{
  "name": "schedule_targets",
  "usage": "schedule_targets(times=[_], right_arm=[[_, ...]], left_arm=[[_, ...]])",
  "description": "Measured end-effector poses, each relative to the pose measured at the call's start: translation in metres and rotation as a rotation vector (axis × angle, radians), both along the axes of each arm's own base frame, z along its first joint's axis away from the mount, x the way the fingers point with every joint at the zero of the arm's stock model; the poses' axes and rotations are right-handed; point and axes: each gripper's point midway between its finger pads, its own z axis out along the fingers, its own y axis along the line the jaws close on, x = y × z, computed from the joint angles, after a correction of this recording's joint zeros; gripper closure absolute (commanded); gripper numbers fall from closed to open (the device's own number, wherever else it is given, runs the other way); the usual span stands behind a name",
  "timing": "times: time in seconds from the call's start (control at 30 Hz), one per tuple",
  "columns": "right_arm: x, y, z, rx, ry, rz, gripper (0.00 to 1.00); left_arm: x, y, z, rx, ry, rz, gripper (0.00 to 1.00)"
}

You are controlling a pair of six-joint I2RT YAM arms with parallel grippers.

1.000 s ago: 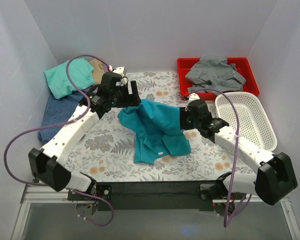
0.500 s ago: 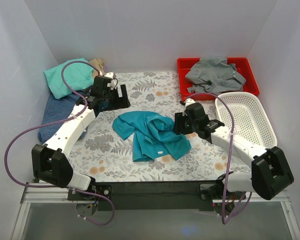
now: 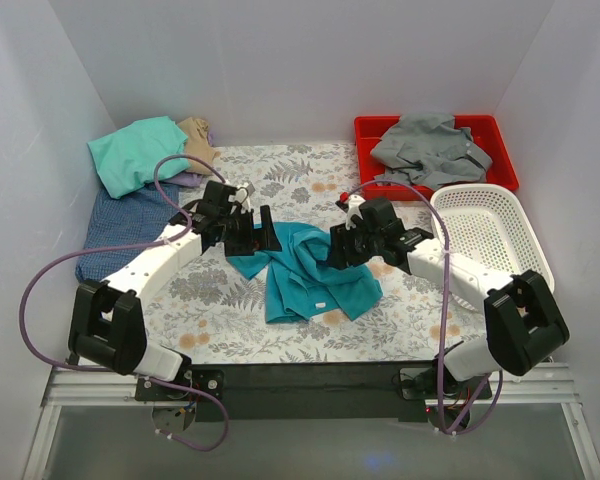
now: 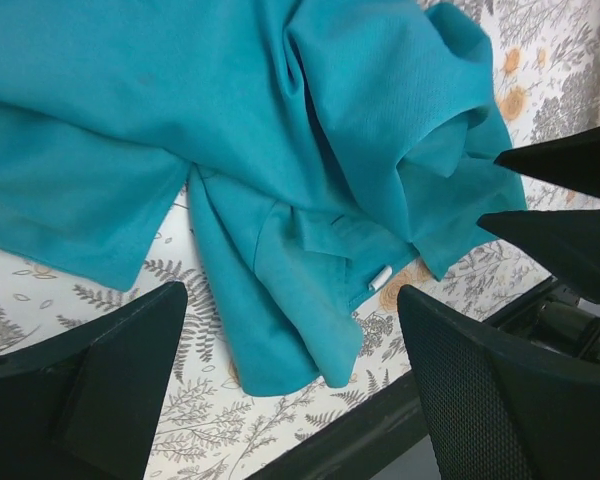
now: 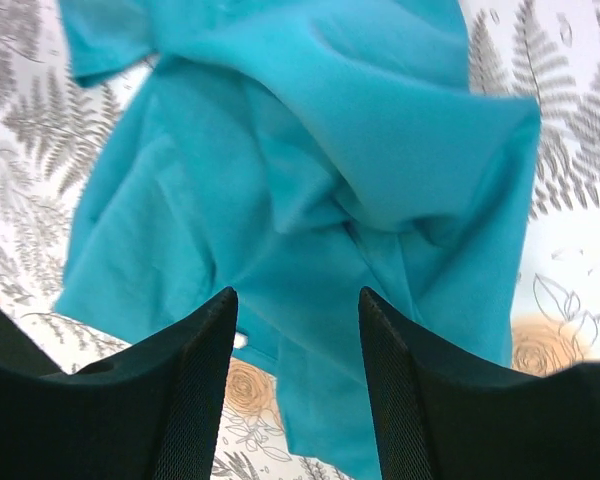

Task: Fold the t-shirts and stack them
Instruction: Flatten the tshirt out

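Observation:
A deep-teal t-shirt (image 3: 308,268) lies crumpled on the floral table cloth in the middle of the top view. It fills most of the left wrist view (image 4: 280,150) and the right wrist view (image 5: 310,190). My left gripper (image 3: 264,236) is open over the shirt's left edge, its fingers (image 4: 480,400) wide apart with nothing between them. My right gripper (image 3: 338,247) is open over the shirt's right part, its fingers (image 5: 190,390) spread and empty. A small white label (image 4: 381,277) shows near the shirt's hem.
A red tray (image 3: 500,150) holding a grey shirt (image 3: 428,146) stands at the back right. A white mesh basket (image 3: 490,240) sits at the right. A mint green shirt (image 3: 135,155), a tan one (image 3: 195,133) and a blue-checked one (image 3: 115,220) lie at the back left.
Both grippers have let go of the teal shirt, which dropped into a heap on the table. Both arms have since come down and inward over the shirt with their jaws open.

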Motion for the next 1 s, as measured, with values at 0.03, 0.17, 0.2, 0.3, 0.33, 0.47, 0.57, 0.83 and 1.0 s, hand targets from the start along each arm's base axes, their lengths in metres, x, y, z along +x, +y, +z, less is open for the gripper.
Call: schedule_targets(times=[0.03,0.17,0.2,0.3,0.33,0.47,0.57,0.83,1.0], right_arm=[[0.002,0.005,0.006,0.014,-0.013,0.016,0.42],[0.005,0.025,0.022,0.056,-0.051,0.083,0.41],[0.004,0.032,0.023,0.061,-0.054,0.108,0.41],[-0.001,0.051,0.021,0.063,-0.048,0.167,0.41],[-0.001,0.057,0.018,0.058,-0.045,0.182,0.41],[-0.005,0.071,0.003,0.027,-0.024,0.218,0.40],[-0.003,0.072,-0.013,-0.013,-0.009,0.215,0.41],[0.007,0.063,-0.037,-0.117,-0.008,0.184,0.99],[0.033,0.062,0.015,-0.121,-0.155,0.125,0.99]], left_arm=[[-0.005,-0.003,-0.005,-0.001,0.017,-0.011,0.14],[-0.018,-0.016,-0.023,0.007,0.060,-0.031,0.14],[-0.020,-0.018,-0.027,0.013,0.073,-0.026,0.14],[-0.019,-0.015,-0.036,0.036,0.087,0.028,0.14],[-0.016,-0.012,-0.038,0.045,0.084,0.060,0.14],[-0.010,-0.004,-0.038,0.054,0.067,0.144,0.13],[-0.010,0.000,-0.029,0.037,0.034,0.178,0.13],[-0.005,-0.002,-0.013,0.001,-0.020,0.190,0.13],[-0.006,-0.003,-0.014,-0.001,-0.016,0.186,0.13]])
